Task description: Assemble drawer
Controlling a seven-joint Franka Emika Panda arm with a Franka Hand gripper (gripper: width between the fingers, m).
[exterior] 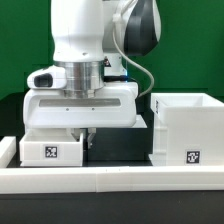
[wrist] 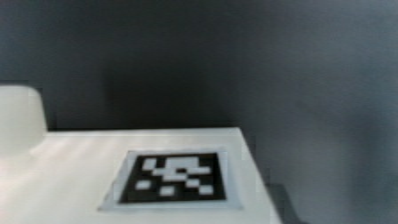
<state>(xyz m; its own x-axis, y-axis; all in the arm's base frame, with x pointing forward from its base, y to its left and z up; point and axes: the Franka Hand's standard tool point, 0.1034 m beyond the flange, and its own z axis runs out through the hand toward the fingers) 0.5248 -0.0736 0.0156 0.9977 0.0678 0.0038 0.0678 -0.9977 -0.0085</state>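
A small white drawer tray with a black-and-white tag sits at the exterior view's left, just behind the front rail. The boxy open-top white housing, also tagged, stands at the right. My gripper hangs low over the dark table, closed on the tray's right wall. Its fingers are short, light and partly hidden, with only a thin gap between them. The wrist view shows a flat white tagged face close up, with a rounded white part beside it. No fingers show there.
A long low white rail runs along the table's front edge. The table is black, with a green backdrop behind. A wide dark gap separates the tray and the housing.
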